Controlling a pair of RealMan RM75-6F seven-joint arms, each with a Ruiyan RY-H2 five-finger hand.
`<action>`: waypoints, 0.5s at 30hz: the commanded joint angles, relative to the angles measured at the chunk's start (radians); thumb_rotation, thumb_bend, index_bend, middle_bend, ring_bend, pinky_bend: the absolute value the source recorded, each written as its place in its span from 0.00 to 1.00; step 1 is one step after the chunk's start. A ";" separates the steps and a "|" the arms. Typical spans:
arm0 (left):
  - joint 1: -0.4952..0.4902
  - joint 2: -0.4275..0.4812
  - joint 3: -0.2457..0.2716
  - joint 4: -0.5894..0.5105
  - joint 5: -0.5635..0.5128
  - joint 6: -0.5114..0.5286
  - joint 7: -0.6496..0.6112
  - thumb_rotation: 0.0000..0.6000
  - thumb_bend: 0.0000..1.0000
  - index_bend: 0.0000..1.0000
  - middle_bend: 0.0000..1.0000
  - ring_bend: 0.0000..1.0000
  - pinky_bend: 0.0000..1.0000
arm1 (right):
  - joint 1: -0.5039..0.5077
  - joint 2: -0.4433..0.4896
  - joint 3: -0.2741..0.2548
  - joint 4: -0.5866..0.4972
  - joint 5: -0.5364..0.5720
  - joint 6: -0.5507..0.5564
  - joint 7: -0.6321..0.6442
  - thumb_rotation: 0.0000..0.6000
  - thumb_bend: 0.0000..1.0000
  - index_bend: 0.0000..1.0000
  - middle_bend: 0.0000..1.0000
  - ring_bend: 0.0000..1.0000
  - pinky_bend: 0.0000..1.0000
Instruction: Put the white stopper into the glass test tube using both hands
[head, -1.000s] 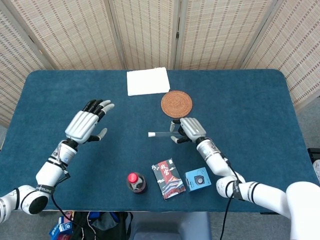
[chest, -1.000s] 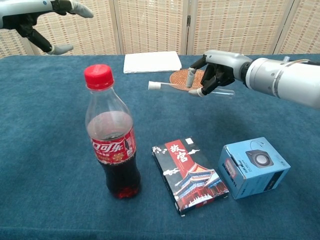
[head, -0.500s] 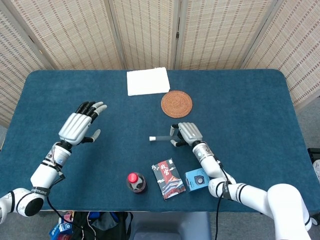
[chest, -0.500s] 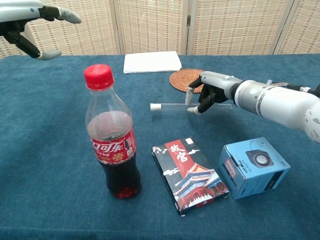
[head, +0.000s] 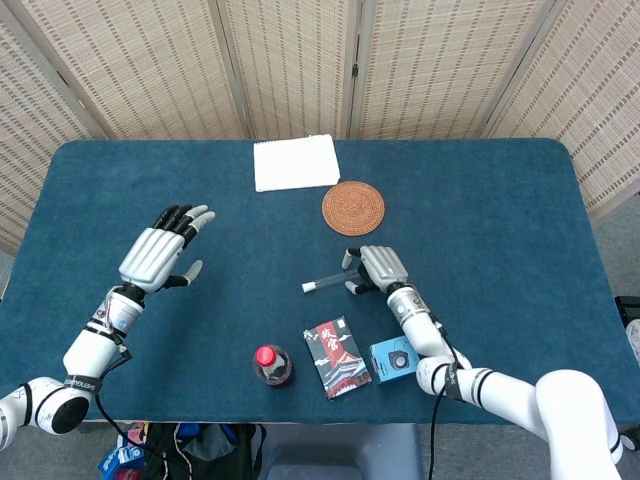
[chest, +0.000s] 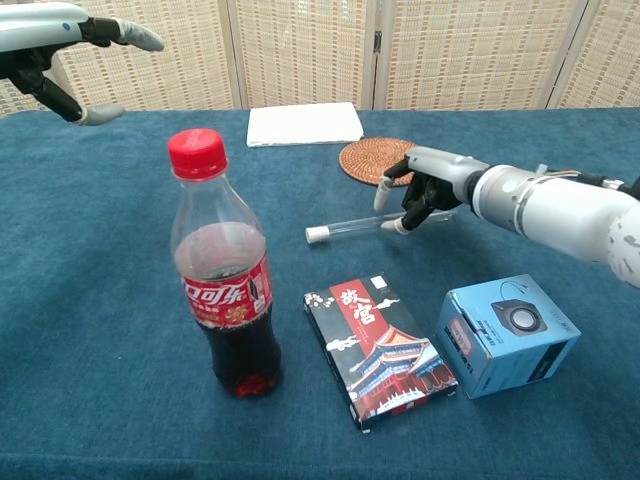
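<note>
The glass test tube has the white stopper sitting in its left end. It slants down to the left, with the stopper end at the blue tablecloth. My right hand is letting go of the tube's right part, fingers opened beside it. From the head view the tube and stopper stick out left of the right hand. My left hand hovers open over the left of the table, fingers spread and holding nothing. In the chest view the left hand shows at the top left corner.
A cola bottle with a red cap stands front left. A printed card box and a small blue box lie in front of the right hand. A woven coaster and a white pad lie further back.
My right hand has come down and nearer with the tube, and the stopper end has tipped down to the cloth. The left hand has drawn back to the left.
</note>
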 joint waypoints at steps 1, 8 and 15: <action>0.002 0.002 0.000 0.001 -0.002 -0.003 0.000 1.00 0.41 0.09 0.04 0.00 0.00 | -0.002 0.004 0.004 -0.007 0.004 0.002 -0.005 1.00 0.26 0.39 0.96 1.00 1.00; 0.028 0.032 -0.007 0.004 -0.033 0.001 -0.023 1.00 0.41 0.09 0.04 0.00 0.00 | -0.040 0.119 0.026 -0.134 -0.049 0.078 -0.003 1.00 0.26 0.36 0.95 1.00 1.00; 0.106 0.070 0.001 0.021 -0.081 0.045 -0.075 1.00 0.41 0.13 0.04 0.00 0.00 | -0.175 0.384 0.009 -0.403 -0.108 0.258 -0.066 1.00 0.28 0.37 0.91 0.99 1.00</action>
